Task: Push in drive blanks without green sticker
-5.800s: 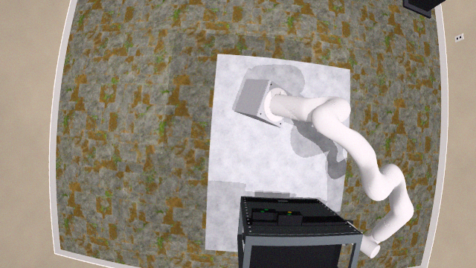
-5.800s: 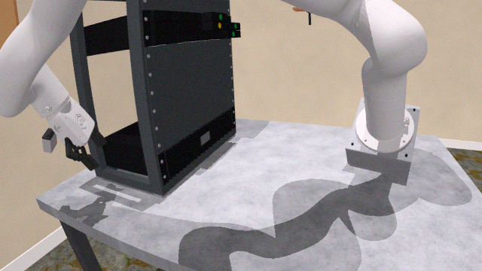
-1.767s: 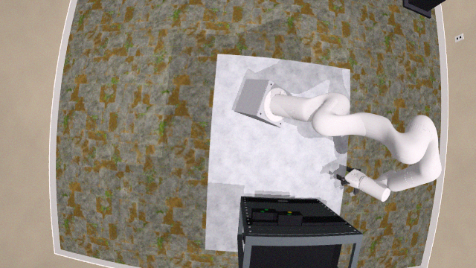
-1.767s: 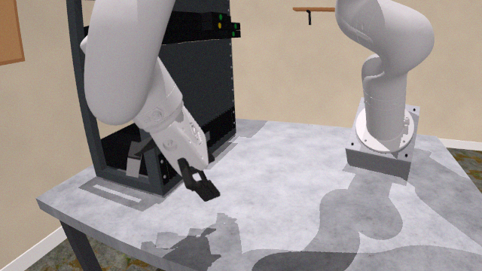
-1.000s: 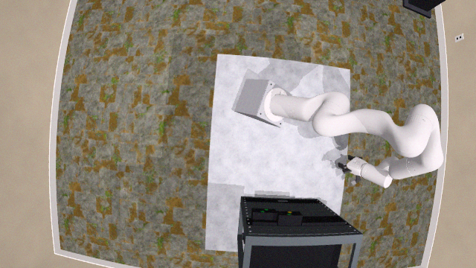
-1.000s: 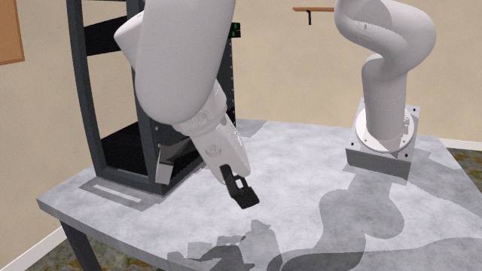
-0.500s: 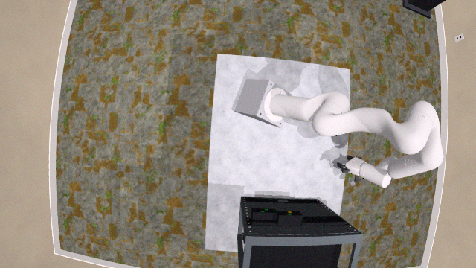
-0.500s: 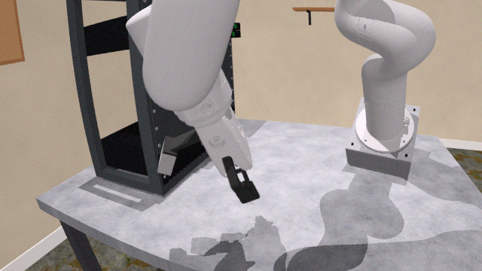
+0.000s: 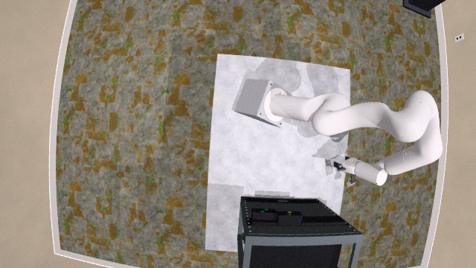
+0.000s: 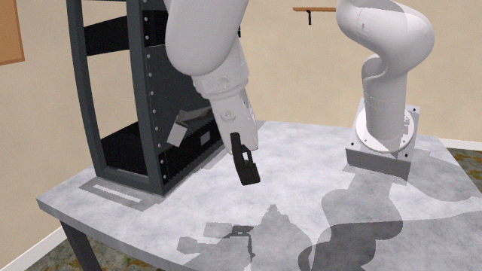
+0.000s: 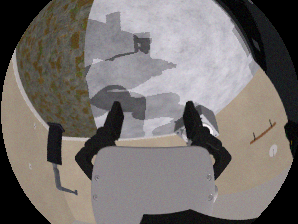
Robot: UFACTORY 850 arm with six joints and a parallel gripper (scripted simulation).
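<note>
The dark rack [image 9: 299,232] stands at the near end of the table, with its front facing the arm's base. In the top view, two blanks stand out of the front. The left one [image 9: 264,214] shows a green sticker. The right one [image 9: 290,217] shows an orange-yellow sticker. I cannot make out any other blanks. In the side view my arm hides the upper front of the rack [image 10: 151,94]. My gripper [image 9: 336,165] [image 10: 246,169] is open and empty. It hangs above the table, off the rack's front corner and apart from it. The wrist view shows both fingers spread [image 11: 152,121].
The arm's base block [image 9: 256,100] sits at the far end of the table [image 9: 275,149]. The rack shows as a dark edge at the right of the wrist view [image 11: 269,36]. The table's right edge lies under the gripper.
</note>
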